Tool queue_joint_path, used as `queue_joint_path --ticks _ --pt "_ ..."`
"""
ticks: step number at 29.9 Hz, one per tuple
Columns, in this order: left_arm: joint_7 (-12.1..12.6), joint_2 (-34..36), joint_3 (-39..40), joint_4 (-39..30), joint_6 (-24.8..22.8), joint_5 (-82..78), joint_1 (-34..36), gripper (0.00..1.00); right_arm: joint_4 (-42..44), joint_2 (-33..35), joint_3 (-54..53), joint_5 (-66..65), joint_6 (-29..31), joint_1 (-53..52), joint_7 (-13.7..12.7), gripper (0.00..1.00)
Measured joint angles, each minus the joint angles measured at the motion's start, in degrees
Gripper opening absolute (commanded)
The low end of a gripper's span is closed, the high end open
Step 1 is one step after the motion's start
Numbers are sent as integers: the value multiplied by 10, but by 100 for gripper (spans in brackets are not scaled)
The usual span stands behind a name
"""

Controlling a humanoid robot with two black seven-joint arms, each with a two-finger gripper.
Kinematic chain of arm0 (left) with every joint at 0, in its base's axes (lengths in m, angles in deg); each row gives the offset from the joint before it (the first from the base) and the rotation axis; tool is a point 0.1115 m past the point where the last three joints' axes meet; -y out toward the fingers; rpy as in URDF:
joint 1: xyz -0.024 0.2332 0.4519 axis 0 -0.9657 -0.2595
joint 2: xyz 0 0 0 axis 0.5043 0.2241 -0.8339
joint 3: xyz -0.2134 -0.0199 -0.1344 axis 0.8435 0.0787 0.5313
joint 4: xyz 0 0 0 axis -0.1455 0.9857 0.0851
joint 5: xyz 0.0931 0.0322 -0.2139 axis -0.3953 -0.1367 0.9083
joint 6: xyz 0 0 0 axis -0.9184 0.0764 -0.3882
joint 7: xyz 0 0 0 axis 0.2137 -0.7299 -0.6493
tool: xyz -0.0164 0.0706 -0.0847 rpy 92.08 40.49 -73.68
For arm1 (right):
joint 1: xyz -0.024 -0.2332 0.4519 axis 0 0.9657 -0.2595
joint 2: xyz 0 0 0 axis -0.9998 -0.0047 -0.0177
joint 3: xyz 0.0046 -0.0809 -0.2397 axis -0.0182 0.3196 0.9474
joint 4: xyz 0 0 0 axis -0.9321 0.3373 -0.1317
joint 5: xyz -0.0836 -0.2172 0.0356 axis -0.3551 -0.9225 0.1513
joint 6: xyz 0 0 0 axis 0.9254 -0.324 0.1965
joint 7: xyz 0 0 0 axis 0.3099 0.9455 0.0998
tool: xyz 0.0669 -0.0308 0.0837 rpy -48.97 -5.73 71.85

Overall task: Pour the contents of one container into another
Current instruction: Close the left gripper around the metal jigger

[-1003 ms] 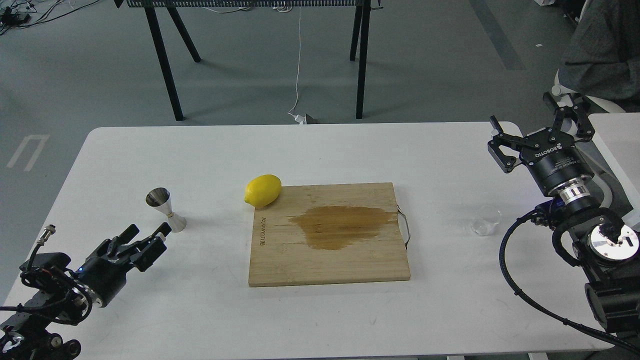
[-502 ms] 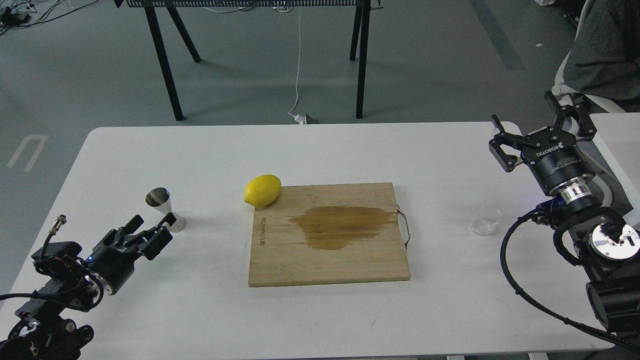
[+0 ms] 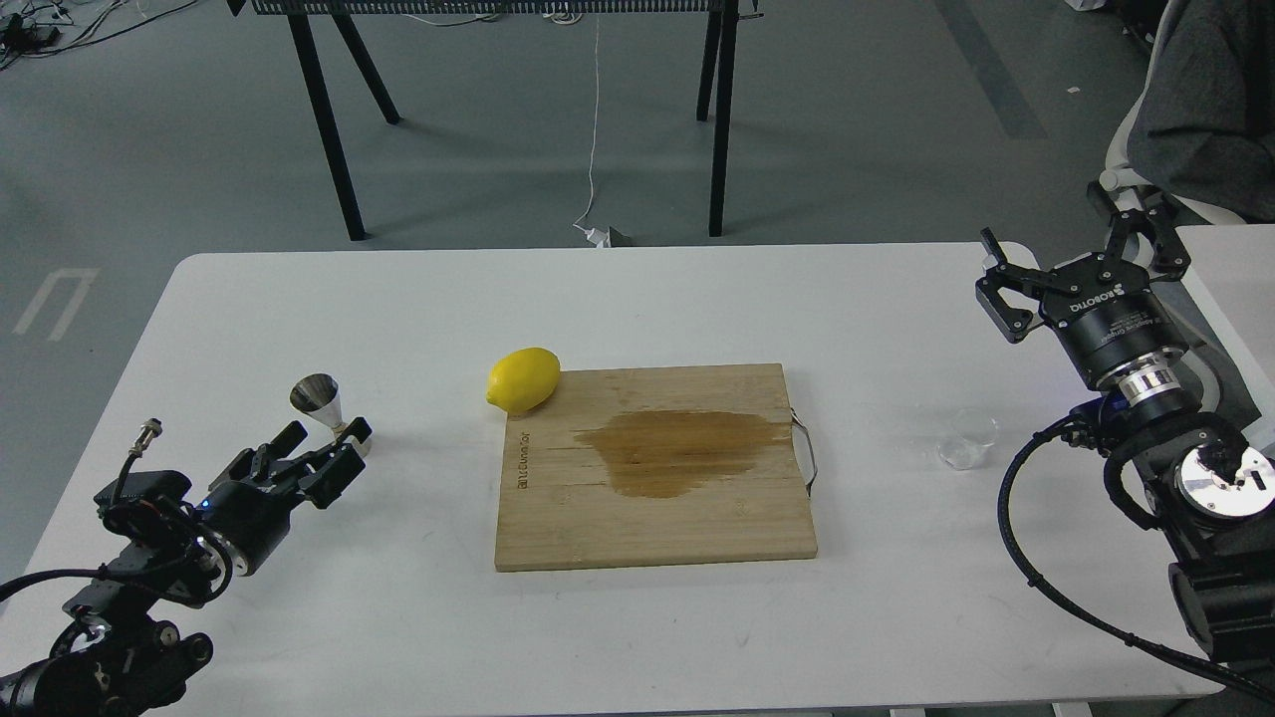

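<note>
The steel jigger [image 3: 321,400] stands upright on the white table [image 3: 637,299] at the left. My left gripper [image 3: 324,440] sits low just in front of it, open, its fingertips at either side of the jigger's base, which they partly hide. The small clear cup [image 3: 969,438] stands on the table at the right, with nothing gripping it. My right gripper [image 3: 1081,261] hangs open above and behind the cup, well clear of it, holding nothing.
A wooden cutting board [image 3: 657,518] with a dark wet stain lies at the table's middle, a yellow lemon [image 3: 523,379] at its back left corner. A seated person [image 3: 1210,100] is at the far right, and black trestle legs [image 3: 329,129] stand beyond the table.
My left arm has moved forward and to the right, bringing its open gripper up to the jigger's base. The right arm, the cup and the jigger have hardly moved.
</note>
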Motion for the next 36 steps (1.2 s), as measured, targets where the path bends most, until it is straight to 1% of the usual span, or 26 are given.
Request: queue_joint_path --ticks 15,25,31,36 --pt "0 -27 -26 38 0 1 32 100 -1 2 -3 0 0 7 0 99" --pt "0 -54 -28 71 0 1 51 99 -1 1 -3 0 0 9 0 99" --pt "0 -65 -28 92 0 1 62 97 -1 1 -3 0 0 9 0 99" --pt "0 -69 -28 101 0 1 66 92 -1 1 -3 0 0 9 0 99"
